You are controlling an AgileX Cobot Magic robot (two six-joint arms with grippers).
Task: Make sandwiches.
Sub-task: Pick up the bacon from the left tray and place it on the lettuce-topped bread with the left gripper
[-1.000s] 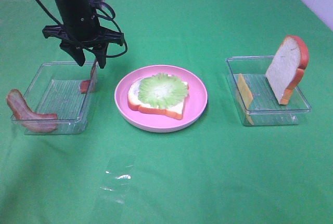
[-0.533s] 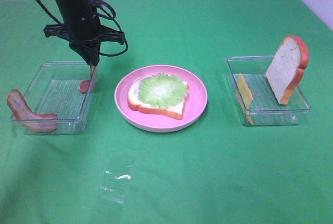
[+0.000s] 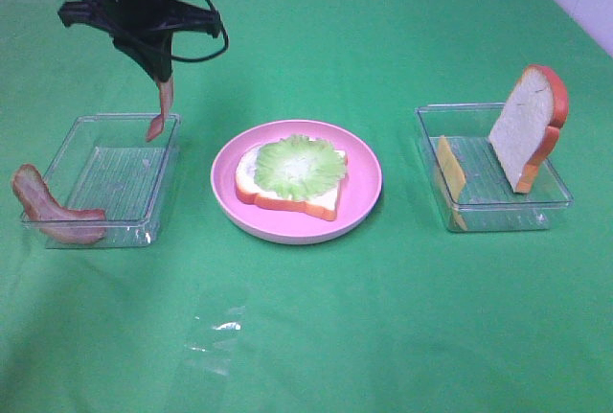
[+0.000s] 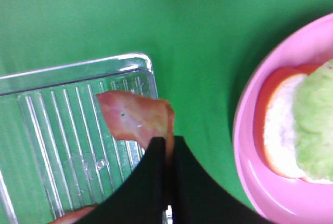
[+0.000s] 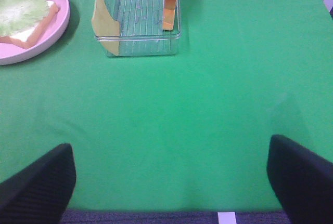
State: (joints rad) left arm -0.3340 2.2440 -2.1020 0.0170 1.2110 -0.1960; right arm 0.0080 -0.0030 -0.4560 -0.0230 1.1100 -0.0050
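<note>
The left gripper point(image 3: 164, 76) sits at 10 o'clock from the plate point(image 3: 367, 175). Its black jaws are pinched together on the top end of a bacon strip point(image 3: 158, 114). The strip is thin, reddish and slightly curled, and it hangs down over the far right corner of the left tray point(image 3: 59, 152). In the left wrist view the gripper point(image 4: 167, 148) hides the strip's clamped end, and the free part of the bacon strip point(image 4: 132, 119) bends across the tray's point(image 4: 62, 146) ribbed clear floor. Looped black cables point(image 3: 206, 34) trail from the arm.

A second bacon strip point(image 3: 50, 208), wavy and darker at the edges, is draped over the tray's near left corner, its upper end sticking out past the left wall.

The round, glossy pink plate holds a flat bread slice point(image 3: 289, 204), white with an orange-brown crust. Ruffled pale green lettuce point(image 3: 299, 164) covers most of its top.

At 3 o'clock from the plate is the right tray point(image 3: 498, 210), also clear and ribbed. A thin yellow cheese slice point(image 3: 450, 172) leans on its left wall. A second bread slice point(image 3: 529, 126) stands nearly upright at its far right.

The right gripper point(image 5: 171, 180) shows only as two dark fingertips cut off at the frame's corners. They are spread wide over the green cloth and hold nothing.

A faint glossy patch point(image 3: 215, 327) lies at 7 o'clock from the plate, and I cannot tell what it is.
</note>
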